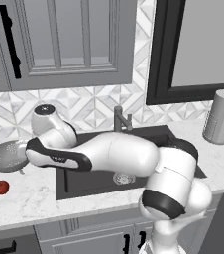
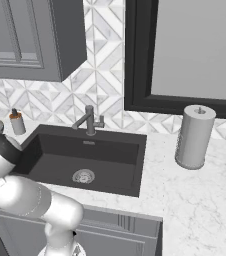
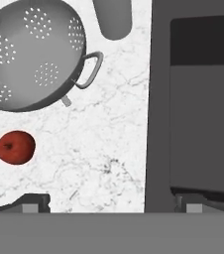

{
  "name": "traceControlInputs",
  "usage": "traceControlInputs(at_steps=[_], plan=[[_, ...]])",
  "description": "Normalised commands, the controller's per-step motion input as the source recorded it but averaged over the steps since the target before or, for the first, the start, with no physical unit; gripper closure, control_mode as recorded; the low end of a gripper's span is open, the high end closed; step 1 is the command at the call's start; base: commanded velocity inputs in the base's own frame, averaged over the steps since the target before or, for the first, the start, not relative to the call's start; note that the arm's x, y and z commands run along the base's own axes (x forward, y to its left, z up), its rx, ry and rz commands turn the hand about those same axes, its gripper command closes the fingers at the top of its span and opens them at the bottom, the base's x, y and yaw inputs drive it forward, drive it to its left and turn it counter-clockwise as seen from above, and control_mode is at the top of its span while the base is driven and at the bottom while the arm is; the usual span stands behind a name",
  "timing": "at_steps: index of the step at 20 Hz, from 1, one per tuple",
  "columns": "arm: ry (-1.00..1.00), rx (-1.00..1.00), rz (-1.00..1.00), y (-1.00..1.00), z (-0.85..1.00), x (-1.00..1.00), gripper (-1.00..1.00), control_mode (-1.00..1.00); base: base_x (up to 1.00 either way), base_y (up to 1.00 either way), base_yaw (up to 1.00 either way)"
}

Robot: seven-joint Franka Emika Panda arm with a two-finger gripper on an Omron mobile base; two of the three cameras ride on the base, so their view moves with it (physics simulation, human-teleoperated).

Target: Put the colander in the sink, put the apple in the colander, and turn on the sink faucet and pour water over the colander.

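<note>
I had the first step in hand: nothing had gone into the large rectangular dark charcoal sink [image 1: 84, 181], which sat bare but for its round silver drain [image 2: 83, 176] in the white marble counter [image 1: 29, 201]. The round silvery-grey perforated metal colander [image 1: 6, 156] stood on the counter to the left of the basin, upright and apart from it, and the small round red apple [image 1: 1, 187] lay nearer to me on the same stretch, close to the colander but not touching it. My two-finger gripper [image 3: 111, 204] hung over the counter's edge between colander and sink, its jaws spread wide and holding nothing. I judged the next move called for swinging left and down over the colander's rim or its loop handle [image 3: 90, 70], which pointed toward the sink, closing there, then lifting it across into the basin. The left base view gave me colander, apple and arm together, yet the arm hid much of the basin; the right base view laid the whole basin open and showed the short grey metal faucet [image 2: 88, 120] with its side lever, the brown-topped soap dispenser [image 2: 17, 122] at the far left corner and the paper towel roll [image 2: 194, 136] to the right. The hand view showed the colander's handle and holes plainly.
</note>
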Motion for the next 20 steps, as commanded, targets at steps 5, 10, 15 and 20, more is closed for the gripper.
traceControlInputs(at_steps=[5,10,15,20], plan=[[0.00,0.00,0.00,0.31,-0.20,0.30,-1.00,-1.00,0.00,0.00,0.00],[0.00,0.00,0.00,0.14,-0.15,0.36,-1.00,-1.00,0.00,0.00,0.00],[0.00,0.00,0.00,0.11,0.00,0.37,-1.00,-1.00,0.00,0.00,0.00],[0.00,0.00,0.00,0.22,-0.10,0.23,-1.00,-1.00,0.00,0.00,0.00]])
